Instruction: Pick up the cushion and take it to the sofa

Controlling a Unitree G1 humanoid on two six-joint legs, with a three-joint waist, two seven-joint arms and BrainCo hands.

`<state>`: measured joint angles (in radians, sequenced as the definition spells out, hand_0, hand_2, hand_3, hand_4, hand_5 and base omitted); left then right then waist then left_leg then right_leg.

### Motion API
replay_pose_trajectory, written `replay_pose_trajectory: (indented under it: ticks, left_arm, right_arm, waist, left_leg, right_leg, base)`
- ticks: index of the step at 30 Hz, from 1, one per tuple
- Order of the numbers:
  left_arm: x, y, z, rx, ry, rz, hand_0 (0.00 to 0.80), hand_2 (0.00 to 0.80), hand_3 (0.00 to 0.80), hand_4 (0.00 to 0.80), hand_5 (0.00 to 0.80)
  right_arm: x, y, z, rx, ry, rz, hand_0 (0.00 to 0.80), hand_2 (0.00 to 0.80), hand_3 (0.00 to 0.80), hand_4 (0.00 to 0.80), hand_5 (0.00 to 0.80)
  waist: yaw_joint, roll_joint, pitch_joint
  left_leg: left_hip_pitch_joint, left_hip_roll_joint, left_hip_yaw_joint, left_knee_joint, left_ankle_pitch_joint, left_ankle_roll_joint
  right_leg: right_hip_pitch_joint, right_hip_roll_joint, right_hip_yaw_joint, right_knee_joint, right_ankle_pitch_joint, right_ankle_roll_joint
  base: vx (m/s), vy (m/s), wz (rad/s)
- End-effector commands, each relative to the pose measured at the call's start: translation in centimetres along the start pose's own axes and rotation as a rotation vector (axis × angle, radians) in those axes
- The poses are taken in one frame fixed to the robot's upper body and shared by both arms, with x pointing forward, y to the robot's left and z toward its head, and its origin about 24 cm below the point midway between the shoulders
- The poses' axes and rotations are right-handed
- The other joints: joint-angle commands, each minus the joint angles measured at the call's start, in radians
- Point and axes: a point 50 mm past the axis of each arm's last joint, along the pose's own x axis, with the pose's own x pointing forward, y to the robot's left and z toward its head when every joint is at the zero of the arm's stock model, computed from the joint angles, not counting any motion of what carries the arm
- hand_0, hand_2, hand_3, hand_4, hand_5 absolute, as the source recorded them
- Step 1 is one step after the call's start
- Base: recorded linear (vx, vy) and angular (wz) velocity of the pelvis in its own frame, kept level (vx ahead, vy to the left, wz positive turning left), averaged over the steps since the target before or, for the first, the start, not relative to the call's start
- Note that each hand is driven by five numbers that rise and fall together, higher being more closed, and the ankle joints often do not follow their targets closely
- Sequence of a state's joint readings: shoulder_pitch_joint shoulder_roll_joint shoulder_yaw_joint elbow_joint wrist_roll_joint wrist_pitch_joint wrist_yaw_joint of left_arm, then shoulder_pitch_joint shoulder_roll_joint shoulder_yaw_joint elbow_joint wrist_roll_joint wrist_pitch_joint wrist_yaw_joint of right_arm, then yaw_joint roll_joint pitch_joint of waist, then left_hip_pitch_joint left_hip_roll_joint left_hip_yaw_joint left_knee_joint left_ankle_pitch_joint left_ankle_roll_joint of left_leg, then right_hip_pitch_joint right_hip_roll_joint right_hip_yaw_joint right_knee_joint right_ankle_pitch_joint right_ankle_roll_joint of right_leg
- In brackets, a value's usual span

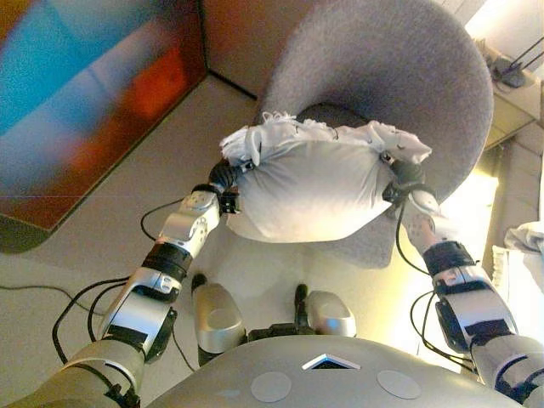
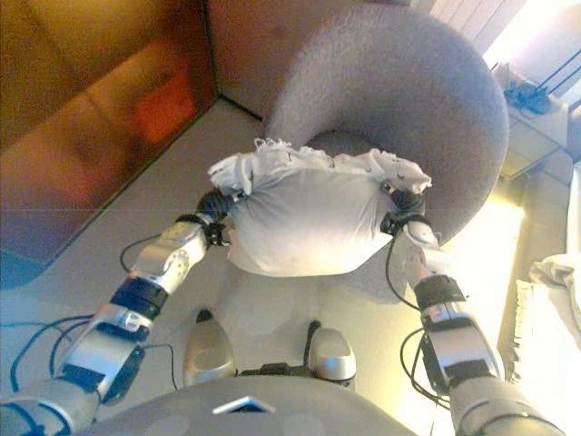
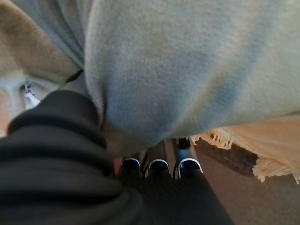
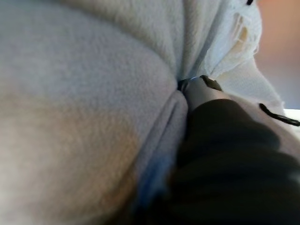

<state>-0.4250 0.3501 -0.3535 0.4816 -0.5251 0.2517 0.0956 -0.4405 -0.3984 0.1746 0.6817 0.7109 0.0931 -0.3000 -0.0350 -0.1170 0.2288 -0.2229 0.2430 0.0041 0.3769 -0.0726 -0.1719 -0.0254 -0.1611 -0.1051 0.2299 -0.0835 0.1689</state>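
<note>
Clearly the cushion (image 1: 310,191), a soft pale-grey one with a frilled, bunched upper edge, is up off everything and hangs between the two hands, in front of the grey round armchair (image 1: 408,76) and above the floor (image 1: 102,246). The left hand (image 1: 223,177) grips a fold at the cushion's left end and the right hand (image 1: 398,177) one at its right end, so the load is held from both sides. In the left wrist view the fingers (image 3: 159,164) go under the fabric, gripping rather than merely supporting; that hand reads as closed on the cloth. In the right wrist view the fabric folds tightly around the dark cover and one finger (image 4: 197,86) digs into a crease, and those fingers grip the cloth too. No sofa is plainly in view, unless the pale piece of furniture at the right edge (image 1: 527,255) is part of one, but my judgement is that the carry is well along. The main risk I see is the cushion slipping out downward: it is soft and held only by folds at its ends, so if the arms drift apart while the robot walks or turns, the folds could pull free. It could also brush the armchair as the robot turns away.
</note>
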Motion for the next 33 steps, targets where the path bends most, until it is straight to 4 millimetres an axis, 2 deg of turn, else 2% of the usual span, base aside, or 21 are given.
replay_pose_trajectory:
  ticks: [1, 3, 6, 12, 17, 23, 30, 33]
  left_arm:
    - [0.8, -2.6, 6.4, 0.039, -0.214, -0.086, 0.8, 0.8, 0.8, 0.8, 0.8]
    - [1.1, -2.7, 8.4, 0.041, -0.265, -0.078, 0.8, 0.8, 0.8, 0.8, 0.8]
    - [1.2, -2.5, 10.7, 0.041, -0.332, -0.071, 0.8, 0.8, 0.8, 0.8, 0.8]
    - [1.1, -2.7, 14.1, 0.02, -0.435, -0.067, 0.8, 0.8, 0.8, 0.8, 0.8]
    - [1.1, -3.1, 15.0, -0.011, -0.462, -0.071, 0.8, 0.8, 0.8, 0.8, 0.8]
    - [0.7, -3.8, 16.1, -0.054, -0.503, -0.131, 0.8, 0.8, 0.8, 0.8, 0.8]
    - [-0.4, -6.2, 17.9, -0.115, -0.555, -0.241, 0.8, 0.8, 0.8, 0.8, 0.8]
    - [-0.4, -7.1, 17.9, -0.151, -0.548, -0.27, 0.8, 0.8, 0.8, 0.8, 0.8]
  right_arm:
    - [0.5, 3.1, 6.6, 0.118, -0.217, 0.063, 0.8, 0.8, 0.8, 0.8, 0.8]
    - [0.5, 4.3, 8.4, 0.118, -0.258, 0.081, 0.8, 0.8, 0.8, 0.8, 0.8]
    - [0.5, 5.1, 10.7, 0.119, -0.314, 0.101, 0.8, 0.8, 0.8, 0.8, 0.8]
    - [0.2, 6.2, 14.3, 0.107, -0.405, 0.125, 0.8, 0.8, 0.8, 0.8, 0.8]
    - [0.2, 6.2, 15.6, 0.091, -0.438, 0.114, 0.8, 0.8, 0.8, 0.8, 0.8]
    - [-0.1, 5.2, 18.0, 0.084, -0.518, 0.064, 0.8, 0.8, 0.8, 0.8, 0.8]
    - [-1.1, 4.3, 21.4, 0.047, -0.609, 0.013, 0.8, 0.8, 0.8, 0.8, 0.8]
    - [-1.2, 4.3, 22.5, 0.016, -0.617, 0.002, 0.8, 0.8, 0.8, 0.8, 0.8]
  waist:
    - [0.043, 0.007, -0.011]
    - [0.04, 0.005, 0.026]
    - [0.033, 0.01, 0.069]
    - [0.02, 0.026, 0.129]
    - [0.017, 0.033, 0.149]
    - [0.017, 0.033, 0.153]
    - [0.02, 0.029, 0.136]
    - [0.023, 0.027, 0.119]
  left_leg:
    - [0.029, 0.054, 0.006, 0.019, -0.02, -0.011]
    - [-0.034, 0.049, -0.015, 0.074, -0.038, -0.018]
    - [-0.115, 0.037, -0.04, 0.132, -0.055, -0.02]
    - [-0.217, 0.007, -0.065, 0.173, -0.057, -0.02]
    - [-0.24, 0.003, -0.062, 0.166, -0.043, -0.024]
    - [-0.24, 0.012, -0.054, 0.129, -0.016, -0.035]
    - [-0.225, 0.015, -0.05, 0.065, 0.019, -0.04]
    - [-0.207, 0.021, -0.046, 0.025, 0.04, -0.041]
  right_leg:
    - [-0.138, -0.083, 0.047, 0.006, 0.146, 0.08]
    - [-0.187, -0.089, 0.055, 0.033, 0.146, 0.076]
    - [-0.259, -0.097, 0.065, 0.077, 0.144, 0.071]
    - [-0.37, -0.11, 0.084, 0.13, 0.137, 0.067]
    - [-0.397, -0.117, 0.083, 0.138, 0.135, 0.068]
    - [-0.392, -0.116, 0.071, 0.117, 0.135, 0.069]
    - [-0.365, -0.099, 0.053, 0.075, 0.132, 0.06]
    - [-0.341, -0.089, 0.042, 0.05, 0.13, 0.055]
  base:
    - [-0.142, -0.027, 0.04]
    - [-0.233, -0.007, -0.03]
    - [-0.242, 0.063, -0.05]
    - [-0.229, 0.097, 0.01]
    - [-0.101, 0.051, -0.02]
    - [-0.034, 0.003, -0.01]
    - [0.0, 0.0, 0.0]
    - [0.056, -0.006, -0.01]
